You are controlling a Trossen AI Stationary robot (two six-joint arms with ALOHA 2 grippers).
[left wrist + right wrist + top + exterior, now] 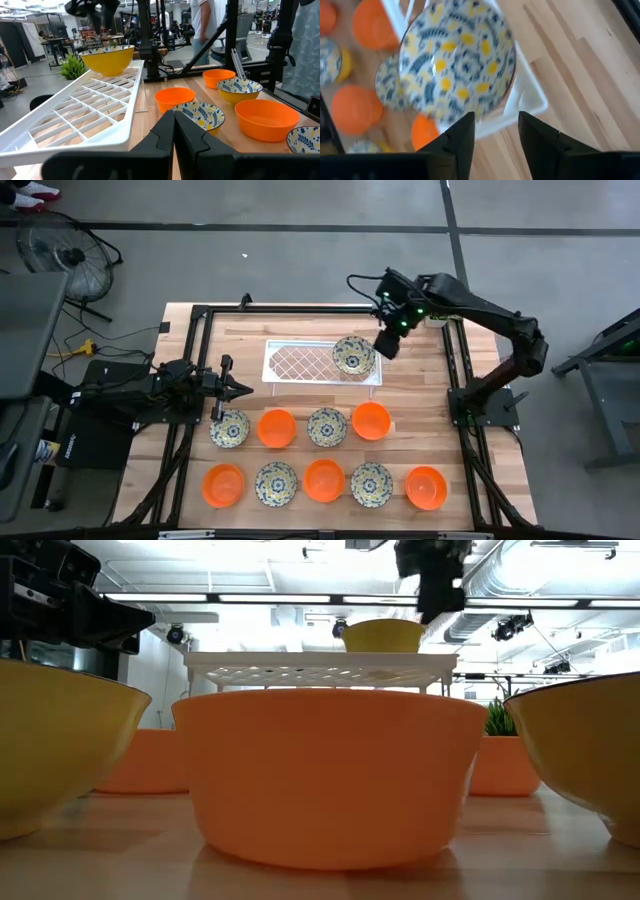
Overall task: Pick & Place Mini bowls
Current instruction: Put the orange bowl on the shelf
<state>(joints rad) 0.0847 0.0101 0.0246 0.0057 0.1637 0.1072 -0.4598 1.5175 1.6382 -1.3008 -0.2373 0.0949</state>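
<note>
Floral bowl point(354, 356) on white tray point(300, 360) w/ right gripper point(386, 345) open just above, empty; left gripper point(243, 389) shut, empty.

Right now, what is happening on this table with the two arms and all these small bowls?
The right end effector hangs open just beside a floral mini bowl that sits on the right end of the white tray; it is not gripping the bowl. Nine more mini bowls, orange and floral, stand in two rows on the wooden table in front of the tray. The left end effector is shut and empty, waiting at the table's left side.
</note>
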